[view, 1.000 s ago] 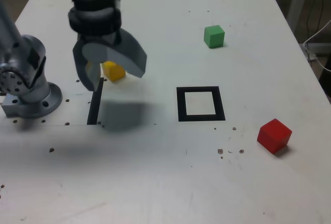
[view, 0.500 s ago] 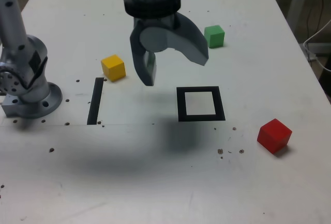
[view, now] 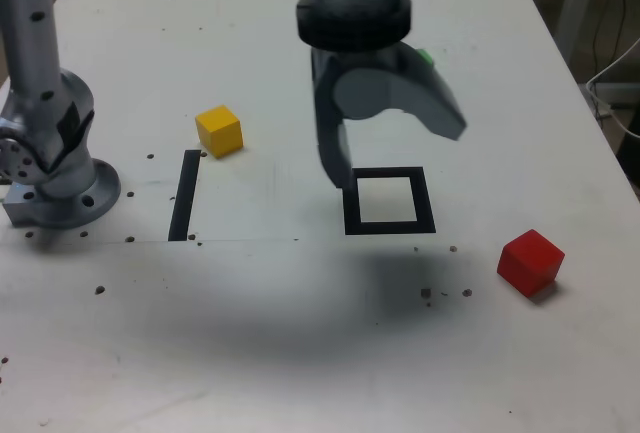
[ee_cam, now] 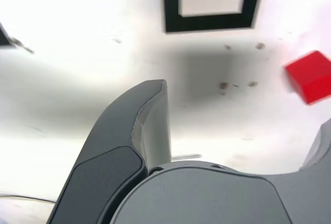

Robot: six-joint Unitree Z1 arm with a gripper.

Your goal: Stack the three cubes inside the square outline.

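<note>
Hiding green cube (view: 424, 54): arm (view: 355, 13).

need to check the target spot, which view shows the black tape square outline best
The exterior view: the whole black tape square outline shows, white centre bare. The wrist view cuts off its far edge.

Three cubes sit apart on a table (view: 300, 353). The square outline (view: 388, 200) lies near the middle. One cube (view: 219, 131) sits to the exterior view's left, beside a tape strip (view: 184, 196). Another cube (view: 530, 261) sits at the right, nearer the camera. The third cube (view: 426, 55) lies behind the outline, mostly hidden by the gripper (view: 395, 149) above.
</note>
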